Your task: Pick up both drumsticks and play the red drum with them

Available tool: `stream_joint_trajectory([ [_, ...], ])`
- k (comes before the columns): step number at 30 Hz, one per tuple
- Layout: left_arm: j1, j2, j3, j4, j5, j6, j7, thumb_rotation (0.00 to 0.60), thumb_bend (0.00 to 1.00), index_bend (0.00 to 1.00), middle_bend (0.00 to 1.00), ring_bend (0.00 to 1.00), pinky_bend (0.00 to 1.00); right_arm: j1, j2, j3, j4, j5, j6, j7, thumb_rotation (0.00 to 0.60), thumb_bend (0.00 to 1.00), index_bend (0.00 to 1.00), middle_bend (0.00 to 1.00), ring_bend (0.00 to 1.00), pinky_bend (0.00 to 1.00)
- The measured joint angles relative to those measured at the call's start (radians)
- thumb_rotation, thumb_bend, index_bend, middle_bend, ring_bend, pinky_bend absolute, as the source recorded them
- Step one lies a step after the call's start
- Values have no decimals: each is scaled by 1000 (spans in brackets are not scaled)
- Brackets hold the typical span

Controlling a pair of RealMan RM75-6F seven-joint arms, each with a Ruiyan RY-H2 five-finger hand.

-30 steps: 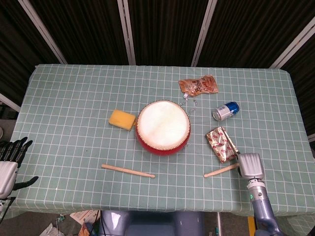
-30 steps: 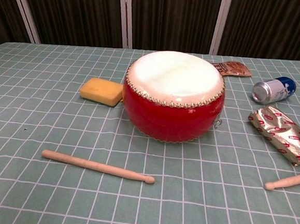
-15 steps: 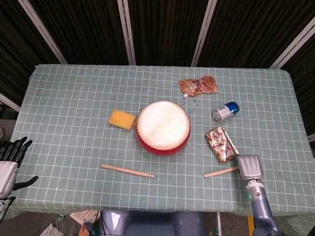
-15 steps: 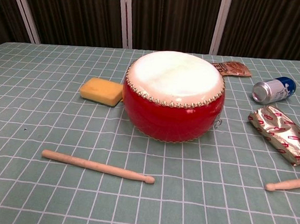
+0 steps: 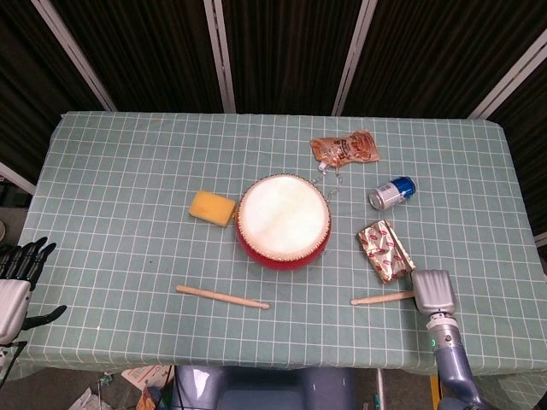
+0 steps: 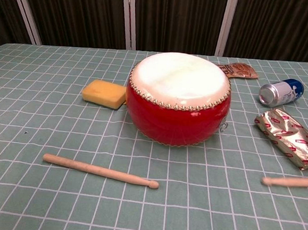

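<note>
The red drum (image 5: 283,221) (image 6: 177,98) with its white skin stands mid-table. One wooden drumstick (image 5: 222,296) (image 6: 100,170) lies loose on the cloth in front of the drum. The other drumstick (image 5: 382,297) (image 6: 290,181) lies almost level at the front right, and its far end disappears under my right hand (image 5: 432,293). That hand covers the stick's end and appears to grip it; its fingers are hidden beneath its back. My left hand (image 5: 17,278) hangs off the table's left edge, fingers spread, holding nothing. Neither hand shows in the chest view.
A yellow sponge (image 5: 212,207) (image 6: 104,93) sits left of the drum. Right of it are a foil snack pack (image 5: 385,249) (image 6: 289,137), a blue can (image 5: 391,192) (image 6: 281,92) on its side and an orange packet (image 5: 344,148) (image 6: 237,71) further back.
The right drumstick has swung flatter and its tip has shifted left, moving with my right hand, which slid slightly toward the front edge. The left hand and the other stick are still.
</note>
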Motion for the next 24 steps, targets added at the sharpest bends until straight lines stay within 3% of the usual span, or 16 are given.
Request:
stream_joint_trajectory([
  [6, 0, 1, 0, -1, 0, 0, 0, 600, 22, 0, 0, 0, 0, 2, 67, 21, -114, 12, 30, -6, 600, 502, 937, 1000, 1000, 1000],
  [12, 0, 3, 1, -6, 1, -2, 6, 600, 23, 0, 0, 0, 0, -5, 202, 44, -279, 39, 38, 21, 600, 518, 956, 1000, 1000, 1000],
  [18, -2, 6, 3, -14, -2, -8, 10, 600, 25, 0, 0, 0, 2, -31, 334, 54, -391, 28, 31, 165, 600, 545, 965, 1000, 1000, 1000],
  [24, -8, 8, 2, -26, 0, -16, 28, 600, 34, 6, 0, 0, 50, -72, 426, 61, -443, -11, 10, 410, 600, 576, 977, 1000, 1000, 1000],
])
